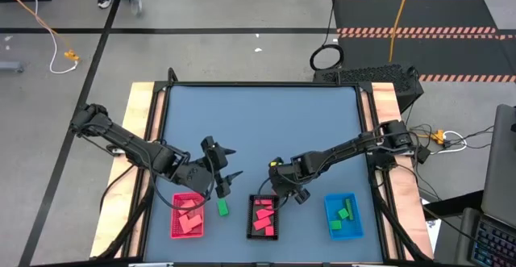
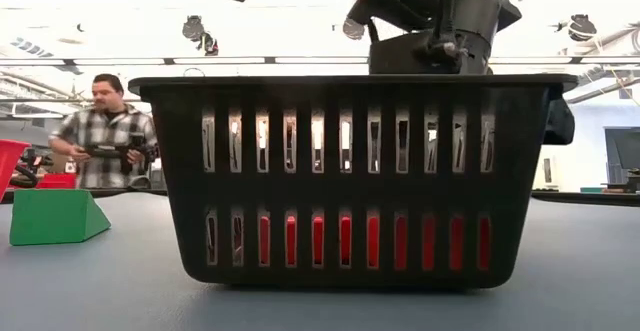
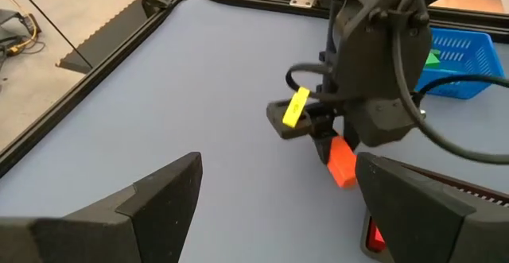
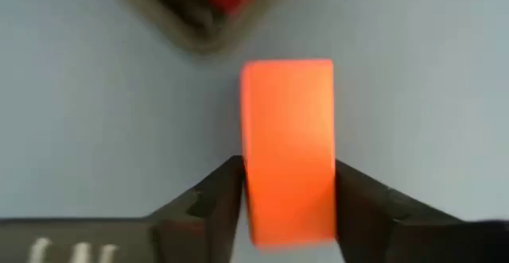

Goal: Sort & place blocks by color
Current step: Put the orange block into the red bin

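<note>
Orange-red block [image 4: 288,148]: an elongated cuboid that stood between the two dark fingers of the right gripper [image 4: 288,191], both fingers lying against its long side faces, so the jaws were narrowed onto it and held it. Its long axis ran along the line of the fingers, pointing forward out of the gripper. In the left wrist view the same block hung below the right gripper, clear of the blue tabletop [image 3: 159,96].

The relation that governed the coming move was block to left gripper, away from the black tray [image 1: 264,216]. In the high view the right gripper hovered just beside the far right corner of that tray, not yet above its interior; in the right wrist view a tray corner with red pieces inside showed blurred just beyond the block's free end. The judgement here is that a lift up and away from the tray would bring the block toward the left gripper.

The left gripper [image 1: 223,176] waited with its fingers spread wide and empty, near the red tray [image 1: 174,219] of salmon-pink pieces. A green block [image 1: 223,208] lay on the table between the red and black trays, nearer the left gripper than the right. The blue tray [image 1: 330,223] held green pieces.
</note>
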